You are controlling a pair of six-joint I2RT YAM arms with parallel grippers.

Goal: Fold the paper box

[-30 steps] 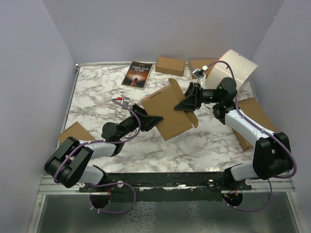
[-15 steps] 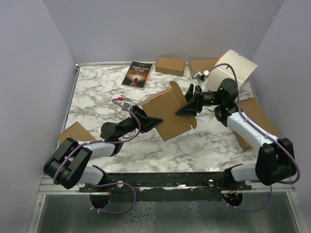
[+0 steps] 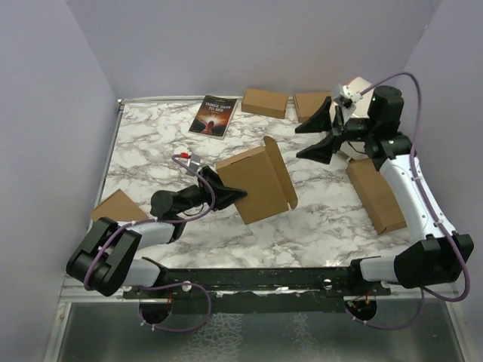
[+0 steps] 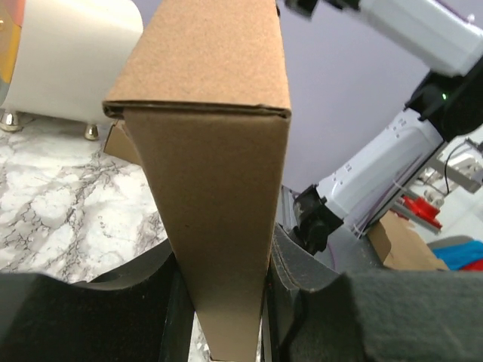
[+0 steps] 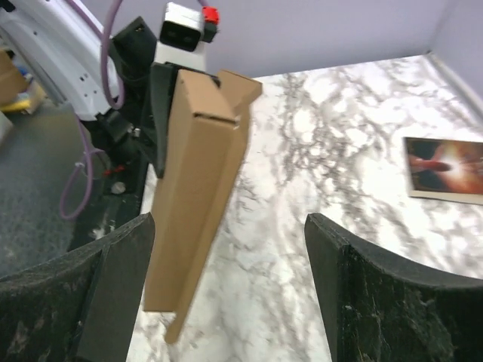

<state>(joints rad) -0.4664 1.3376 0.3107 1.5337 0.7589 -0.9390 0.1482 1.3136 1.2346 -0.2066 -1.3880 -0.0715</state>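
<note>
Paper box [image 3: 256, 185] being held off bench [image 3: 151, 143] at mid-scene, tilted, already folded slim. Its near-left edge being gripped by left pincer [image 3: 226, 192], clamped tight on cardboard. Right pincer [image 3: 321, 136] being held wide apart and empty at far right, well apart from box. Box lying left and near of it, with long axis judged roughly far-to-near. Loose flap edge being presented toward right arm, judged nearer for tucking.
</note>
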